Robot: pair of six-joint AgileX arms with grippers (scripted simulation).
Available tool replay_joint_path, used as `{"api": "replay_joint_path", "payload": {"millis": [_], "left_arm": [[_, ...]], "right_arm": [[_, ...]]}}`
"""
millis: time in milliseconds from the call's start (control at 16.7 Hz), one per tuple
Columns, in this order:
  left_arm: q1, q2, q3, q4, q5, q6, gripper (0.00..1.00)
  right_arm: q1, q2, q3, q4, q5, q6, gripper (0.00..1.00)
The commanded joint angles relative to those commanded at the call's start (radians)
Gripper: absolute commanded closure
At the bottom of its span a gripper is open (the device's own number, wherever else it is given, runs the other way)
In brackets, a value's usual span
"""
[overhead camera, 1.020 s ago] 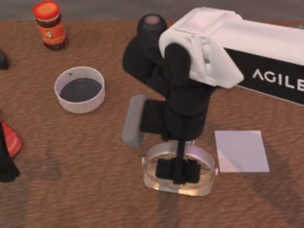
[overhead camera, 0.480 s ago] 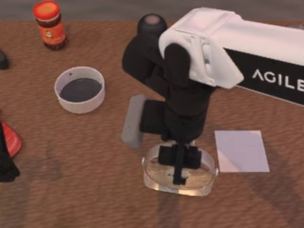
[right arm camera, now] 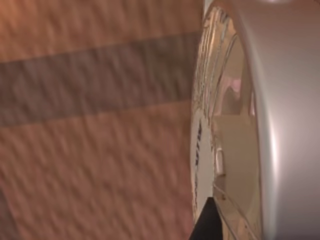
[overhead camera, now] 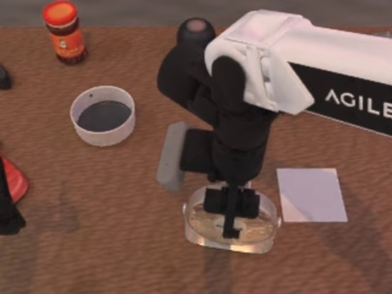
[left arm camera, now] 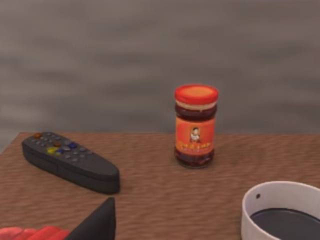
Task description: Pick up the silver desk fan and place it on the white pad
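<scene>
The silver desk fan (overhead camera: 208, 234), a shiny oval wire cage with a yellowish inside, stands at the table's front centre. My right gripper (overhead camera: 231, 211) reaches down over its top from the back and is shut on it. In the right wrist view the fan's cage and rounded metal body (right arm camera: 280, 125) fill one side, with a dark fingertip (right arm camera: 206, 222) against the cage. The white pad (overhead camera: 311, 194) lies flat just right of the fan, with nothing on it. My left gripper (overhead camera: 7, 211) stays parked at the table's left edge.
A white round bowl with a dark inside (overhead camera: 103, 114) and a red-lidded jar (overhead camera: 63, 32) stand at the back left. A grey part of my right gripper shows behind the fan. A black remote (left arm camera: 70, 161) and a red object (overhead camera: 15, 177) sit by my left gripper.
My right gripper's black finger blocks slid back across the top of the fan between one second and half a second ago. Since then almost nothing has moved.
</scene>
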Motion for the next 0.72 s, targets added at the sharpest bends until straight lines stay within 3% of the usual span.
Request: {"api": "replay_joint_path", "payload": {"millis": [720], "left_arm": [[0.0, 0.0, 0.0, 0.0, 0.0, 0.0, 0.0]], "right_arm": [[0.006, 0.005, 0.206, -0.201, 0.0, -0.001, 1.0]]}}
